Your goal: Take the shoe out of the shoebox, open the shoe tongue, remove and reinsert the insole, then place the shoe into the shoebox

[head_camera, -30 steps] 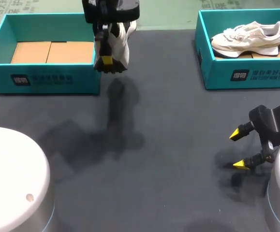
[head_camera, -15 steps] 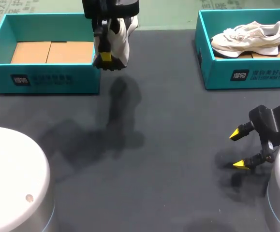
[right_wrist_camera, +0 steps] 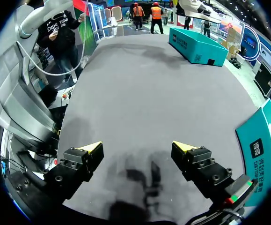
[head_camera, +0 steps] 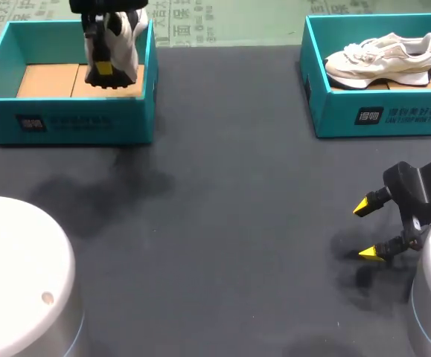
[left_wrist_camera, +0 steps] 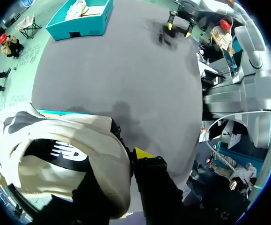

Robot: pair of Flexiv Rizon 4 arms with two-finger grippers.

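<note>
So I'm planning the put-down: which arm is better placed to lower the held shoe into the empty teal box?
Left. The left claw grips the white-and-black sneaker above the empty teal cardboard shoebox; the right claw sits open, far off over the dark table.

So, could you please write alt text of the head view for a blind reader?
The left gripper holds a white shoe over the open teal shoebox at the table's far left. A second shoebox at far right holds another pale shoe, and the right gripper hovers open near the right edge.

Above left shoebox — shoe
</note>
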